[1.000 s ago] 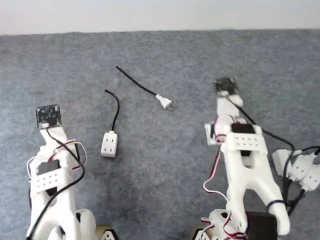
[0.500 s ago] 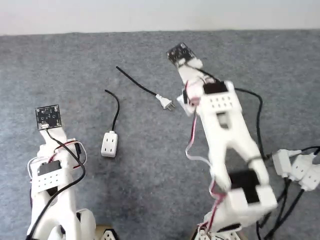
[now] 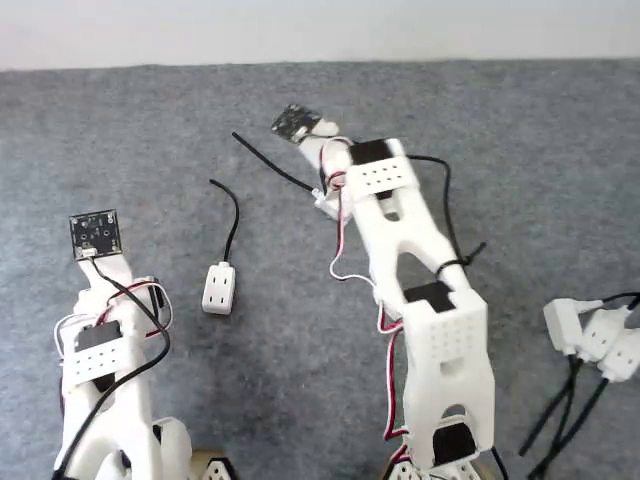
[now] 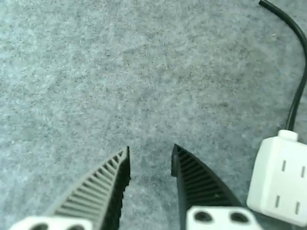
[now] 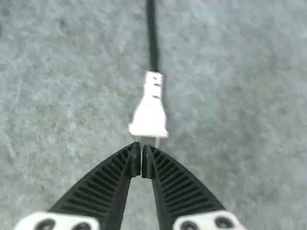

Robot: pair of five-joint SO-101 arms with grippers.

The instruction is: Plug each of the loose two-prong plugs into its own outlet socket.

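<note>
A white two-prong plug (image 5: 149, 115) on a black cord (image 5: 152, 33) lies on the grey carpet. My right gripper (image 5: 142, 152) is shut, its tips right at the plug's prong end, and a prong shows just above them. In the high view the right arm (image 3: 385, 215) stretches over the plug and covers most of it, while the cord (image 3: 265, 160) trails off to the far left. A white outlet socket (image 3: 218, 288) with its own black cord lies left of centre. My left gripper (image 4: 149, 155) is open over bare carpet beside that outlet socket (image 4: 280, 179).
A cluster of white outlet blocks and black cables (image 3: 595, 335) lies at the right edge. The left arm (image 3: 100, 340) stands at the near left. A pale wall runs along the carpet's far edge.
The right arm has swung from the right side across to the left and farther out, ending over the plug. The left arm has stayed still.
</note>
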